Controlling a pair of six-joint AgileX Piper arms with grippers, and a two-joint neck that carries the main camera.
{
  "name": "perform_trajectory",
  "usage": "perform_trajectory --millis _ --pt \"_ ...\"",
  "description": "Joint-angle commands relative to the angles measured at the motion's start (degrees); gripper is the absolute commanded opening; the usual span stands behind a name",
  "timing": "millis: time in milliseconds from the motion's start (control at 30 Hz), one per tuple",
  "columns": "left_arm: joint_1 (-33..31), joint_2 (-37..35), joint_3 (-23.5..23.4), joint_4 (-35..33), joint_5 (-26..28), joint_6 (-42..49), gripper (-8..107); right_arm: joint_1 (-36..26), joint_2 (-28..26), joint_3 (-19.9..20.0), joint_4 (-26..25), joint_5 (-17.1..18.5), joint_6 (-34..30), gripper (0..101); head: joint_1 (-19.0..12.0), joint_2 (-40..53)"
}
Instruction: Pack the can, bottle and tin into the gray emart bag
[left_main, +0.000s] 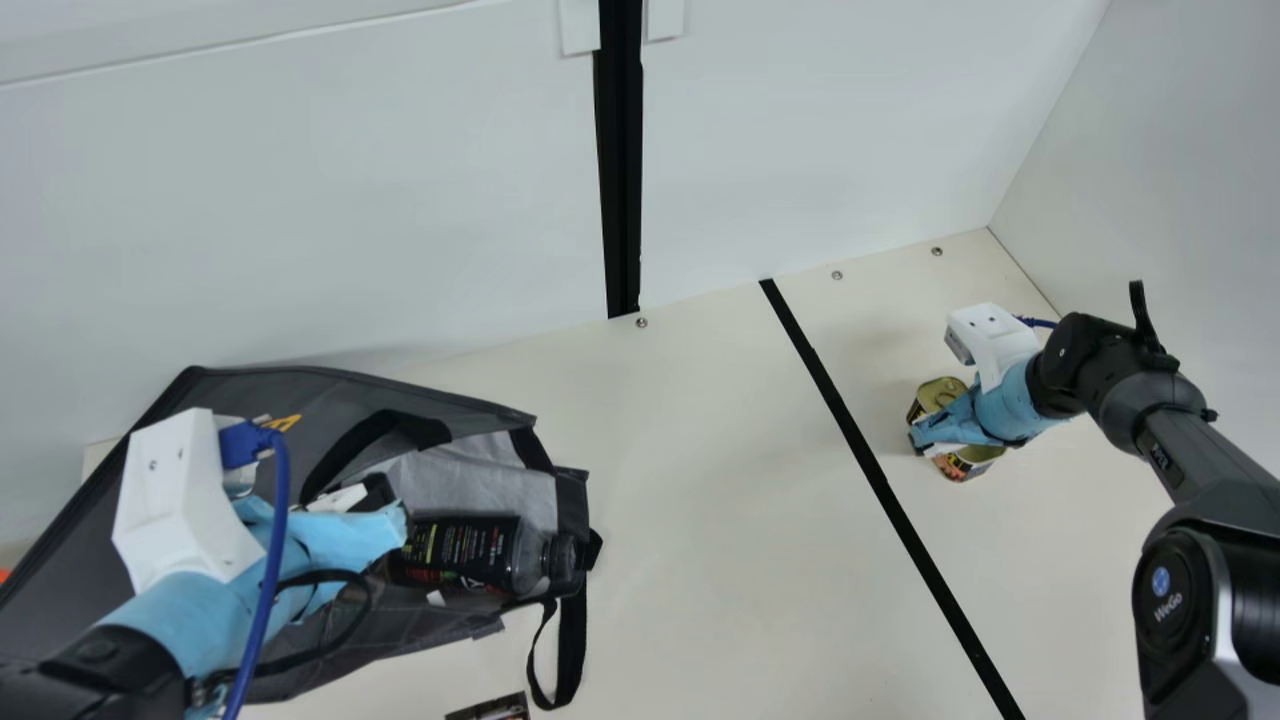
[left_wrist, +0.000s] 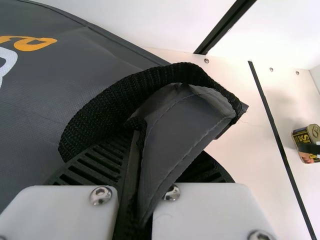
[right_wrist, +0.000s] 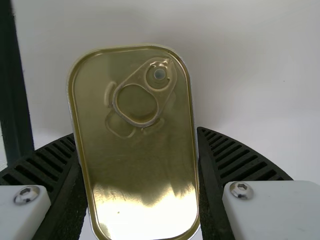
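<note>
Clasping the smooth, round-cornered golden tin (right_wrist: 135, 170) (ring-pull lid), ribbed right jaws.

1. And there it is, big and white on my right arm (left_main: 1165, 590) in the main view: "WeGo", under a round blue emblem (left_main: 1161, 580)!
2. Over to the bag (left_wrist: 55, 95): an orange character (left_wrist: 35, 44) and part of a white one (left_wrist: 6, 60), cut off at the left wrist view's edge.
3. Bottle (left_main: 470, 545) next: yellow-green, white and red print, too small to read.
4. And the tin (left_wrist: 304, 141): yellow lettering on dark, starting with "S", the rest unclear.
</note>
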Motion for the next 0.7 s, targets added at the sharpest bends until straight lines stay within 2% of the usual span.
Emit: perform_trajectory --millis 0,667 --pt "0.00 0.00 0.00 0.00 0.00 0.00 10 0.07 -0.21 -0.17 0.33 -0.03 -0.39 0 -1.30 -0.14" --pt "0.00 0.00 0.00 0.00 0.00 0.00 10 3.25 -3.76 -1.25 2.25 1.84 -2.33 0 -1.30 -0.14"
